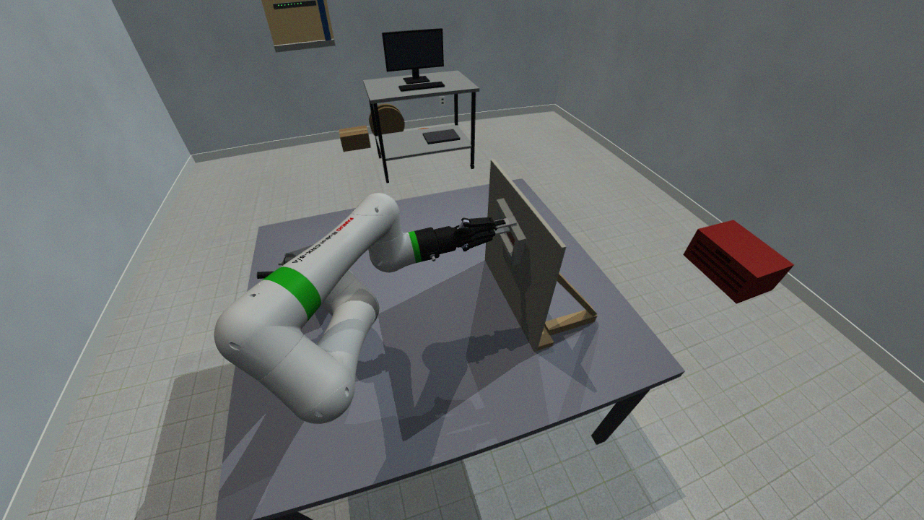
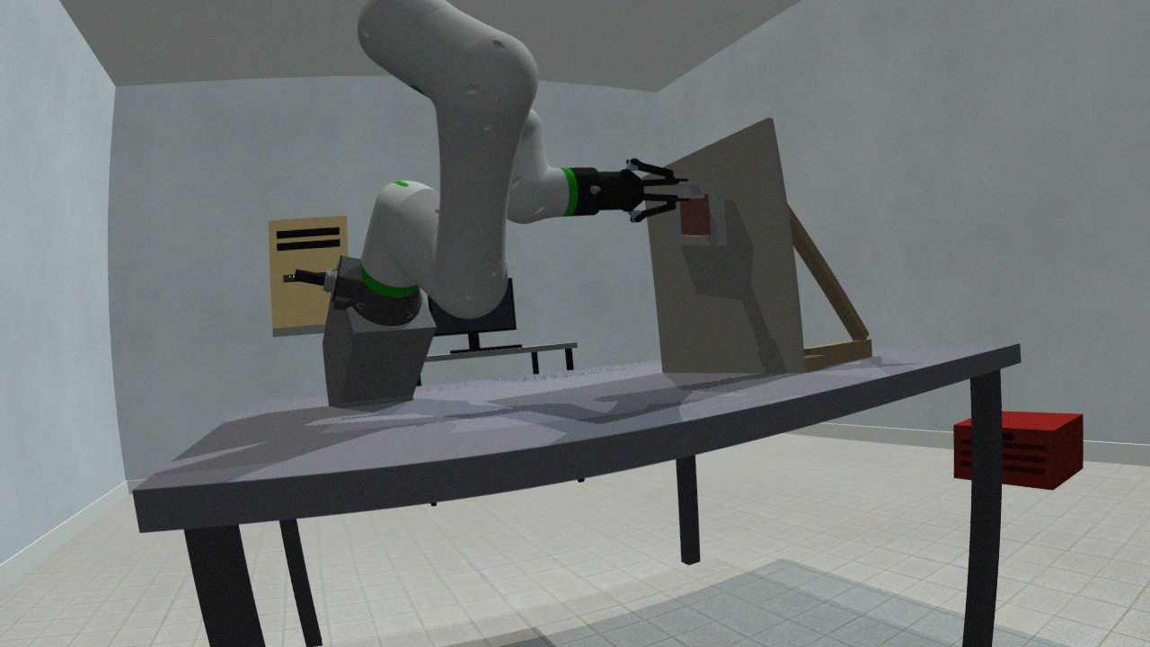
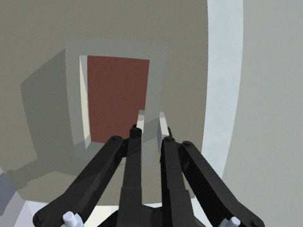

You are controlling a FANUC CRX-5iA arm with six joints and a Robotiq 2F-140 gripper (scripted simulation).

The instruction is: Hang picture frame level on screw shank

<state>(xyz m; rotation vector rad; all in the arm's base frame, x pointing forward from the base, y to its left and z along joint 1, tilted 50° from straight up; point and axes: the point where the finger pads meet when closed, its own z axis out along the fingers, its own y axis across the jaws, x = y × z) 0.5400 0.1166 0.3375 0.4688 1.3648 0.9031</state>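
The picture frame (image 1: 510, 227), a small grey frame around a dark red panel, sits against the upper part of the upright tan board (image 1: 524, 255). It also shows in the side view (image 2: 697, 216) and in the wrist view (image 3: 115, 97). My gripper (image 1: 502, 224) reaches level at the board (image 2: 723, 257), fingertips on the frame's edge (image 2: 681, 190). In the wrist view the fingers are shut on the frame's right-hand grey rail, one finger on each side. The screw is hidden behind the frame.
A wooden brace (image 1: 572, 310) props the board from behind near the table's right edge. The arm's base (image 2: 374, 346) stands at the table's far left. A red box (image 1: 738, 260) hangs off to the right, clear of the table.
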